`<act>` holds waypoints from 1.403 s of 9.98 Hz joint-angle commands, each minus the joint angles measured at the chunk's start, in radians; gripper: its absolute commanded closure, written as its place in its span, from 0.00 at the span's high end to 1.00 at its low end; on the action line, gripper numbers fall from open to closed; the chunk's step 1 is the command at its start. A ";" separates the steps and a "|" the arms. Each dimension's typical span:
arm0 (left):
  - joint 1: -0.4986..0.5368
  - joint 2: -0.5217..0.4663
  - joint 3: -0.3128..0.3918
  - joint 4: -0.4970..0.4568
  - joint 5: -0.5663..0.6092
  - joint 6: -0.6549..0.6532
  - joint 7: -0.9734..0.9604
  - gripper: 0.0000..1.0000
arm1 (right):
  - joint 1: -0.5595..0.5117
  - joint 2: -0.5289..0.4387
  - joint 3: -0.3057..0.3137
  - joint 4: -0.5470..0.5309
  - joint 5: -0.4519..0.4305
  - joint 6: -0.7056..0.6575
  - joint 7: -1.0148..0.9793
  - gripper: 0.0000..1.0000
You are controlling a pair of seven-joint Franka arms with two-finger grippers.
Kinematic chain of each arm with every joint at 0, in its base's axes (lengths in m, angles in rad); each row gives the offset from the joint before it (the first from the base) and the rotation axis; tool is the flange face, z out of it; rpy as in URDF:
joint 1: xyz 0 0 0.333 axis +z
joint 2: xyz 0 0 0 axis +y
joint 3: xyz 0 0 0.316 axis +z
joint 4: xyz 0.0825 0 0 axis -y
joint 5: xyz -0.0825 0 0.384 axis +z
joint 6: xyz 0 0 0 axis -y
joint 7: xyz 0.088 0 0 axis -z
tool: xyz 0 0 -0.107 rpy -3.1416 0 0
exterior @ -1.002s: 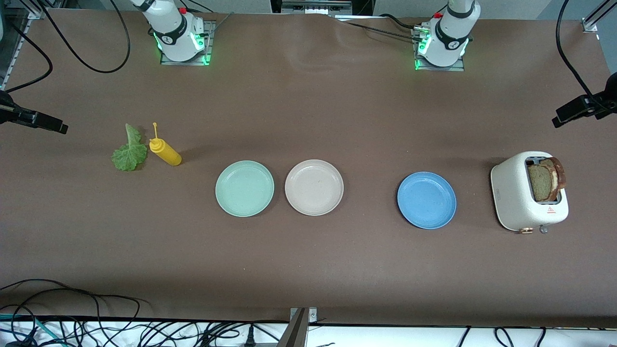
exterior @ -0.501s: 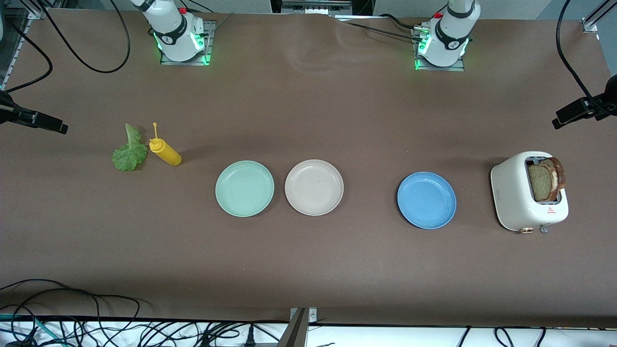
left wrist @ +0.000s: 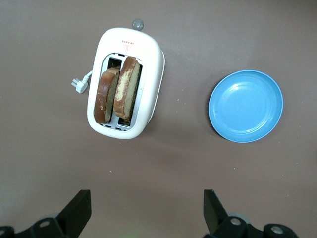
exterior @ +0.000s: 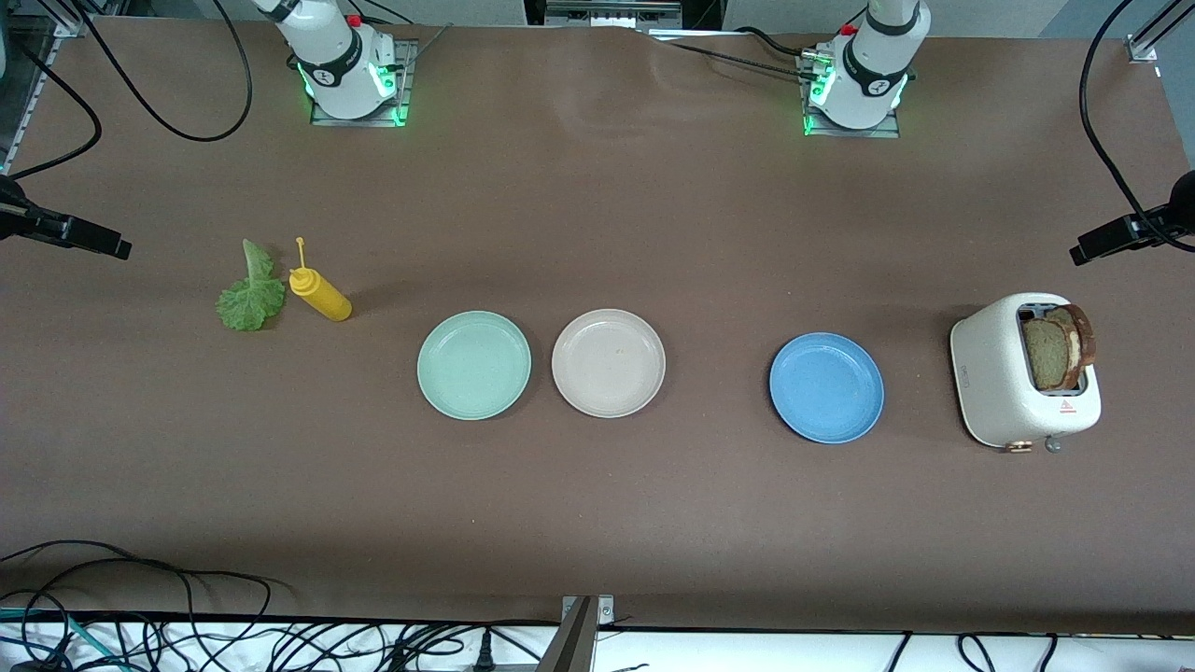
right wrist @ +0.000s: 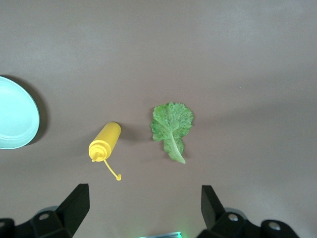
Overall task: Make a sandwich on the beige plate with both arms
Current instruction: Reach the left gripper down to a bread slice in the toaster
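The beige plate (exterior: 609,363) lies bare mid-table between a mint-green plate (exterior: 474,365) and a blue plate (exterior: 826,387). Two brown bread slices (exterior: 1055,350) stand upright in a white toaster (exterior: 1018,392) at the left arm's end. In the left wrist view the left gripper (left wrist: 145,206) hangs open, high over bare table beside the toaster (left wrist: 151,64) and its slices (left wrist: 121,91). A green lettuce leaf (exterior: 250,294) lies flat at the right arm's end. The right gripper (right wrist: 143,201) hangs open, high over bare table beside the lettuce (right wrist: 171,124). Neither gripper holds anything.
A yellow squeeze bottle (exterior: 320,294) lies on its side next to the lettuce, also in the right wrist view (right wrist: 105,141). The blue plate (left wrist: 246,105) shows beside the toaster. Black cabled mounts (exterior: 1125,233) reach in at both table ends. Cables run along the table edge nearest the front camera.
The black cabled piece at the edge near the toaster has shifted slightly lower in the front view. Plates, bread, lettuce and bottle have not moved.
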 commanded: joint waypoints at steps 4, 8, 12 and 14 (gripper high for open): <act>0.077 0.241 -0.009 0.125 0.086 0.085 0.052 1.00 | -0.002 -0.016 0.000 -0.005 -0.004 -0.012 0.003 1.00; 0.081 0.344 -0.009 0.129 0.091 0.190 0.054 1.00 | -0.002 -0.016 0.000 -0.005 -0.004 -0.013 0.003 1.00; 0.080 0.401 -0.009 0.129 0.091 0.242 0.052 1.00 | 0.000 -0.016 0.000 -0.005 -0.005 -0.012 0.007 1.00; 0.080 0.401 -0.009 0.129 0.093 0.241 0.052 0.58 | -0.002 -0.016 0.000 -0.005 -0.005 -0.012 0.004 1.00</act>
